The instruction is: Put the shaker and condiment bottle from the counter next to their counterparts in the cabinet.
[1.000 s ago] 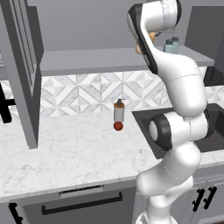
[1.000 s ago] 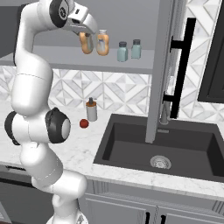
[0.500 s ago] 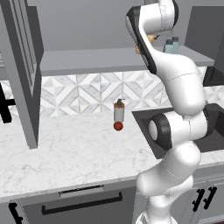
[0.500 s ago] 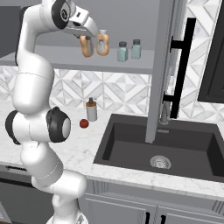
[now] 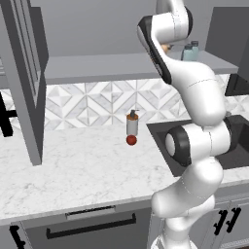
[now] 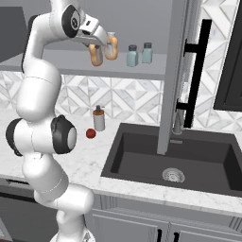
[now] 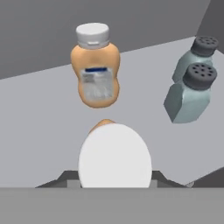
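My gripper [image 6: 95, 46] is shut on the condiment bottle [image 6: 96, 56] and holds it upright just over the cabinet shelf [image 6: 142, 69]. In the hand view its light cap [image 7: 115, 155] sits between my fingers [image 7: 65, 177]. The twin orange bottle [image 7: 95, 70] [image 6: 111, 47] stands close behind it on the shelf, apart from it. Two teal-grey shakers with dark caps [image 6: 132, 56] [image 6: 147, 52] stand side by side further right on the shelf; I cannot tell which one came from the counter. They also peek out behind my arm [image 5: 187, 52].
On the marble counter [image 5: 73, 165] a grey pump dispenser [image 6: 99, 118] stands with a small red ball [image 6: 90, 133] beside it. A black sink [image 6: 175, 156] lies to the right. Open dark cabinet doors [image 5: 26, 73] [image 6: 182, 71] flank the shelf.
My gripper has come down a little with the orange bottle and edged toward its twin on the shelf. Nothing else has moved.
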Robot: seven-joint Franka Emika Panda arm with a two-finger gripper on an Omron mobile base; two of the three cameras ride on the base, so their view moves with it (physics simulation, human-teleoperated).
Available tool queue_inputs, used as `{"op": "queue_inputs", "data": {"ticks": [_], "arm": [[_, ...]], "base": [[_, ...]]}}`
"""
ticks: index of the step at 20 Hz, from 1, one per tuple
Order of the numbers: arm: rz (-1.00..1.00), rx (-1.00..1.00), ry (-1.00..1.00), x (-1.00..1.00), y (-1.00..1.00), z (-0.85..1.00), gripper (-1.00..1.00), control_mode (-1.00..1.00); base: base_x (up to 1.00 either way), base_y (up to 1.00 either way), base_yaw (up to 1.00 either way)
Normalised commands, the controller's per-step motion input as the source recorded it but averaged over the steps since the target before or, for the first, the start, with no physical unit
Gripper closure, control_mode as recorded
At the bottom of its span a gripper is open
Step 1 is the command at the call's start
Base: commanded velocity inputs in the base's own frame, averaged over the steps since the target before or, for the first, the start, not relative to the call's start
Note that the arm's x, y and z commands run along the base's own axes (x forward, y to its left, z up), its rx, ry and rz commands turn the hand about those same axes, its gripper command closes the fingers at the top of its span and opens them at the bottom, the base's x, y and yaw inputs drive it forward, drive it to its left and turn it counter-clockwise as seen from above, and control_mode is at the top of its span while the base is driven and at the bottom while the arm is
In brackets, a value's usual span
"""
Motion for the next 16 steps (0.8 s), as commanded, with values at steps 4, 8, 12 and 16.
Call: {"op": "queue_inputs", "data": {"ticks": [4, 8, 12, 16], "arm": [[0.0, 0.0, 0.0, 0.28, 0.0, -0.09, 1.0, -1.0], [0.0, 0.0, 0.0, 0.24, 0.0, -0.02, 1.0, -1.0], [0.0, 0.0, 0.0, 0.25, 0.0, 0.0, 1.0, -1.0], [0.0, 0.0, 0.02, 0.33, 0.0, 0.0, 1.0, -1.0]], "base": [[0.0, 0.0, 0.0], [0.0, 0.0, 0.0], [0.0, 0.0, 0.0], [0.0, 0.0, 0.0]]}}
